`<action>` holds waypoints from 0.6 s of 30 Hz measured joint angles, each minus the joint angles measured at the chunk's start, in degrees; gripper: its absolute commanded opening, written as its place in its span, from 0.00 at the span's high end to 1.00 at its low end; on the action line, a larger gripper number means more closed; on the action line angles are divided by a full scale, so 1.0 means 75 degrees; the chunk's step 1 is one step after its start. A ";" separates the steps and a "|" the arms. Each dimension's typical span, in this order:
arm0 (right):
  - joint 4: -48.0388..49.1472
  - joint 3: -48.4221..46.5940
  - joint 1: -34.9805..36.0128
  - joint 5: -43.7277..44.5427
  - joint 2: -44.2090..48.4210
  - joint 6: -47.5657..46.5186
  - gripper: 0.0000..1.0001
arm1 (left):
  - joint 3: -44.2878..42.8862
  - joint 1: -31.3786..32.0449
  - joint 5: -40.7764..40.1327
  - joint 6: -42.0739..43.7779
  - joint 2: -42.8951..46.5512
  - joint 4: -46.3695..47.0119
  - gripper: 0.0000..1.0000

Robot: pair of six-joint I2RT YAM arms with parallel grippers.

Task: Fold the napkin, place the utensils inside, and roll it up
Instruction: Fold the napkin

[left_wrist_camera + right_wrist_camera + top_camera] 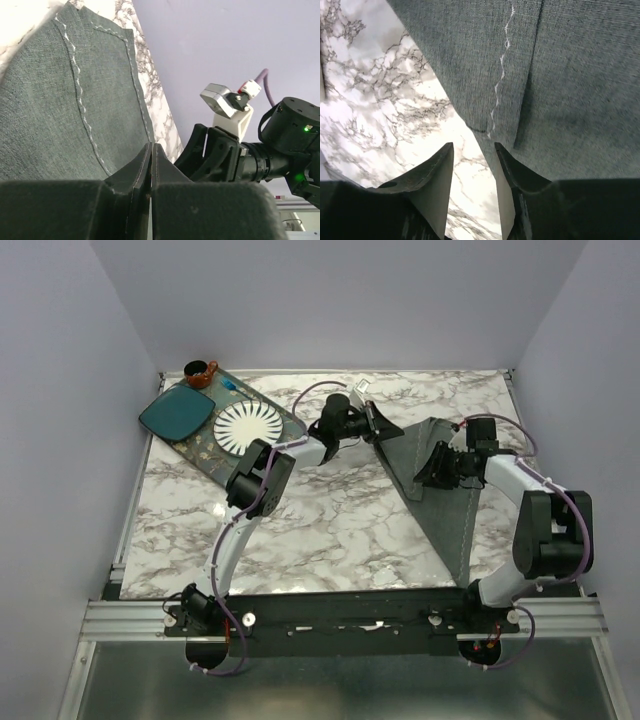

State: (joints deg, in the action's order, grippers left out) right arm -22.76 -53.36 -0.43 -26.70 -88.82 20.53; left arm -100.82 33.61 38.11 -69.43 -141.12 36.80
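Note:
The dark grey napkin (440, 500) lies on the right half of the marble table, folded into a long triangle with its point toward the near edge. My left gripper (378, 426) reaches to its far left corner. In the left wrist view the jaws (151, 146) are pressed together above the napkin (60, 100), and that corner lies on the table. My right gripper (435, 468) hovers over the napkin's middle. Its jaws (473, 144) stand open over the napkin (570, 75)'s left edge, one finger above marble and one above cloth, gripping nothing. No utensils are in view.
A dark tray (200, 455) at the back left carries a teal square plate (177, 412) and a white ribbed plate (247, 426). A small brown cup (198, 371) stands behind them. Walls close in the table at the sides and back.

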 measured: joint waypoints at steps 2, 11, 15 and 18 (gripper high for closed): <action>0.0175 -0.0032 0.0000 -0.0166 -0.0323 0.0096 0.65 | -0.0143 0.0017 -0.0009 0.0122 -0.0093 -0.0189 0.89; 0.0947 0.0224 0.0000 -0.0670 -0.1166 0.0347 0.69 | -0.0796 0.0023 -0.0023 0.1580 -0.0286 -0.1909 0.88; 0.1005 0.0309 0.0000 -0.0758 -0.1244 0.0388 0.68 | -0.2183 0.0020 -0.0087 0.2696 -0.0635 -0.3558 0.78; 0.0822 0.0245 0.0000 -0.0685 -0.1142 0.0417 0.54 | -0.2804 0.0020 -0.0143 0.3162 -0.0615 -0.4296 0.77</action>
State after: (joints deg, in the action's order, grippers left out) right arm -16.60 -51.53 -0.43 -31.83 -97.38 23.66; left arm -121.84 33.76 37.04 -45.71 -145.73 4.58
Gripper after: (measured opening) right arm 0.345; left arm 0.219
